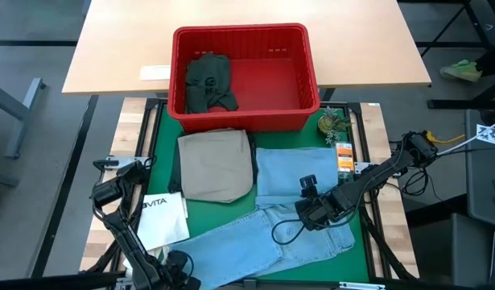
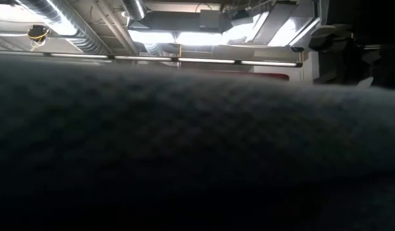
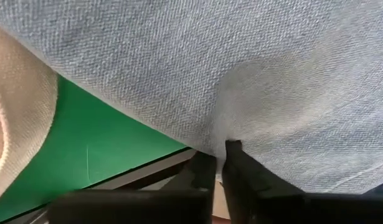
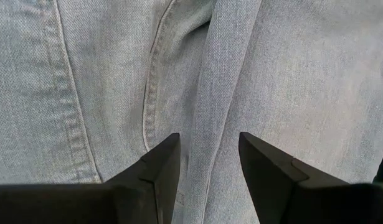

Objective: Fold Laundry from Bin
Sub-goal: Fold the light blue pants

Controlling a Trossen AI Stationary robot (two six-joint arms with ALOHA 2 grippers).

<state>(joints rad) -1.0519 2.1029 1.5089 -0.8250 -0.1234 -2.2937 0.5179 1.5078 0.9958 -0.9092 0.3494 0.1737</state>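
1. Light blue jeans spread flat on the green mat, just in front of the red bin.
2. Long axis of the jeans on a slant: wide waist part toward the bin and to the right, leg stretching away from the bin toward the near left edge of the mat.
3. Left gripper at the leg end, farthest from the bin, fingers pressed together and pinching a small pucker of the denim edge; bare mat visible just beside the pinch.
4. Left gripper barely visible from overhead, low at the near edge of the mat by the leg end.
5. Right gripper over the upper part of the jeans, between the bin and the leg end, fingers spread apart above a lengthwise fold and a stitched seam; touching the cloth or hovering, cannot tell.
6. Right gripper from overhead, on the jeans, nearer the bin than the left one.
7. Folded khaki trousers on the mat directly in front of the bin, left of the jeans' waist, edges just beside each other.
8. Dark green garment crumpled inside the bin, against its left wall.
9. White tote on the mat's left edge, in front of the khaki trousers, well apart from the bin.
10. Table-height view almost wholly blocked by dim woven cloth close to the lens.
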